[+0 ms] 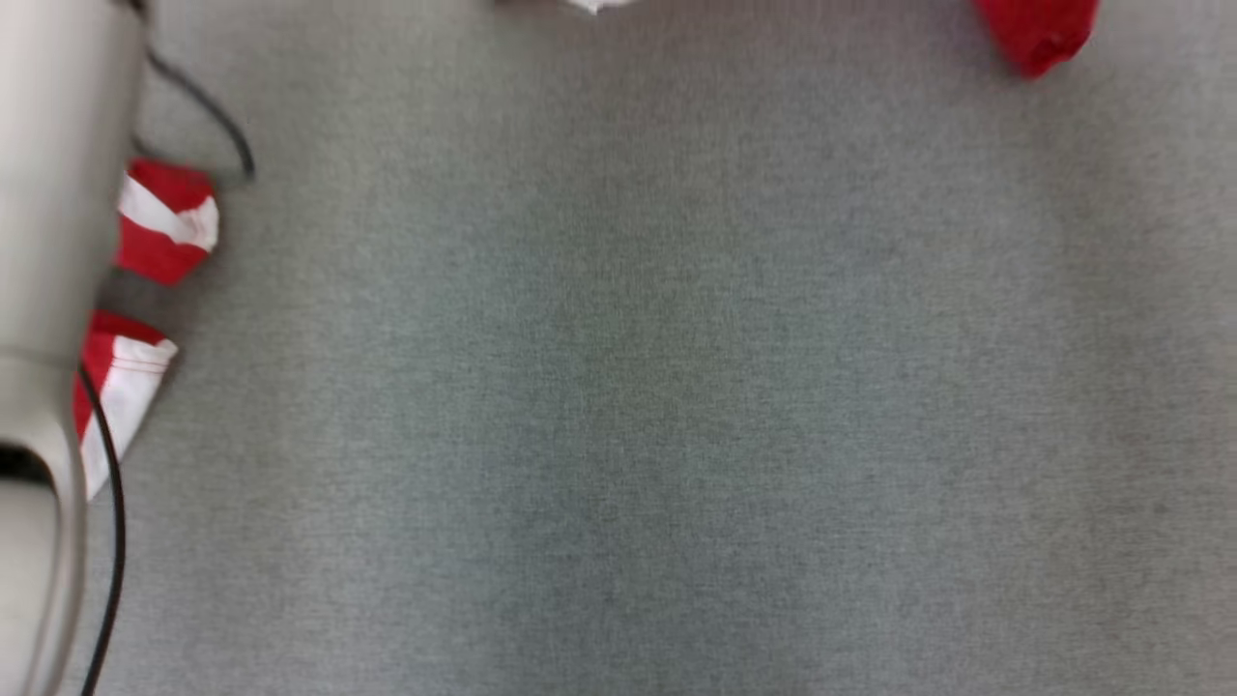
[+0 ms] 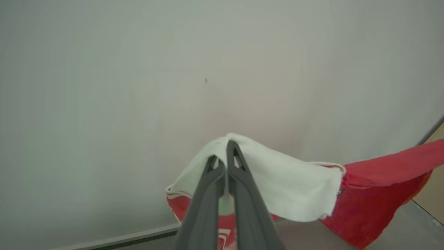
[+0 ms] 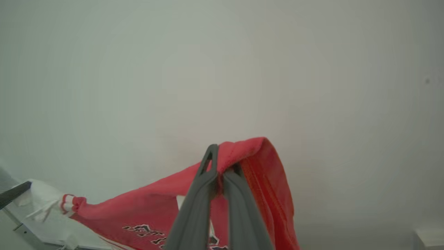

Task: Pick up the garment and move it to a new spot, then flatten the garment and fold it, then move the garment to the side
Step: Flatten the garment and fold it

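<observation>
Red-and-white fabric garment (image 2: 295,191) is held up over the grey counter (image 1: 618,387), strung between 2 claws: left claw (image 2: 222,152) clamped on white panel, right claw (image 3: 223,159) clamped on red edge. Long axis runs claw to claw; I'd lower both together.

In the left wrist view the left fingers (image 2: 247,208) pinch a fold of the garment (image 2: 295,189). The cloth drapes over the tips, hangs a little to their left and stretches far to their right. In the right wrist view the right fingers (image 3: 194,215) clamp another fold. From those tips the garment (image 3: 145,208) runs down and left, with a shorter fall just to the right. In the head view a forearm (image 1: 48,193) lies along the left edge above the desk (image 1: 628,387), and a cable (image 1: 208,116) loops beside it. Two bits of garment (image 1: 164,227) show just right of the forearm, and another is at the top right corner.
</observation>
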Controlling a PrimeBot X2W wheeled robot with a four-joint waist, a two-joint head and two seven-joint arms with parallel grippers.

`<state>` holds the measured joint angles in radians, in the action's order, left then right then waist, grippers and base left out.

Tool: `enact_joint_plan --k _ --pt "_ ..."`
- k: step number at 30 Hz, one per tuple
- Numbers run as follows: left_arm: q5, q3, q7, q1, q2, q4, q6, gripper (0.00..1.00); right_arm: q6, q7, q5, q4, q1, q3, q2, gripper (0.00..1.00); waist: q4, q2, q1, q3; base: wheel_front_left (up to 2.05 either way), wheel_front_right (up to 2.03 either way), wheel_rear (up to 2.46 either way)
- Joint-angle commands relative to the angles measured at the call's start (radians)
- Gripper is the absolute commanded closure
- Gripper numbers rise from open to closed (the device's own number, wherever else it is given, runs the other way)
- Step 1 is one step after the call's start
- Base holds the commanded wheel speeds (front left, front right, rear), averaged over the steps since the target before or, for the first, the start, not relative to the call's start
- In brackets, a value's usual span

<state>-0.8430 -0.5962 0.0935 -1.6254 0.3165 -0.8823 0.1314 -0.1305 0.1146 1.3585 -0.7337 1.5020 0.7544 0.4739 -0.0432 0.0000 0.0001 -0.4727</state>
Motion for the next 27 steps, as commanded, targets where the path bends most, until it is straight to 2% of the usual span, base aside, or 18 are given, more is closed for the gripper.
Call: enact_joint_plan --k 1,5,10,18,22,27 --pt "-0.031 -0.032 0.027 0.056 0.023 0.015 -0.002 1.0 0.0 -0.005 0.011 0.016 -0.062 0.023 0.015 1.0 0.001 0.0 -0.0001 0.049 0.0 0.0 0.0" --pt "-0.116 -0.115 0.132 0.209 0.075 0.071 -0.002 1.0 0.0 -0.039 0.046 0.058 -0.205 0.092 0.025 1.0 0.0 0.0 -0.0001 0.144 0.0 0.0 0.0" --pt "-0.223 -0.209 0.319 0.382 0.157 0.16 -0.002 1.0 0.0 -0.127 0.081 0.118 -0.37 0.191 0.055 1.0 -0.002 0.0 -0.0001 0.275 0.0 0.0 0.0" --pt "-0.356 -0.327 0.601 0.631 0.299 0.397 -0.005 1.0 0.0 -0.301 0.156 0.26 -0.596 0.324 0.158 1.0 0.005 0.0 -0.0001 0.439 0.0 0.0 0.0" --pt "-0.417 -0.361 0.708 0.743 0.368 0.554 -0.049 1.0 0.0 -0.386 0.19 0.342 -0.687 0.375 0.228 1.0 0.005 0.0 -0.0001 0.483 0.0 0.0 0.0" --pt "-0.489 -0.392 0.808 0.868 0.464 0.8 -0.145 1.0 0.0 -0.489 0.233 0.446 -0.767 0.426 0.323 1.0 -0.003 0.0 -0.0001 0.496 0.0 0.0 0.0"
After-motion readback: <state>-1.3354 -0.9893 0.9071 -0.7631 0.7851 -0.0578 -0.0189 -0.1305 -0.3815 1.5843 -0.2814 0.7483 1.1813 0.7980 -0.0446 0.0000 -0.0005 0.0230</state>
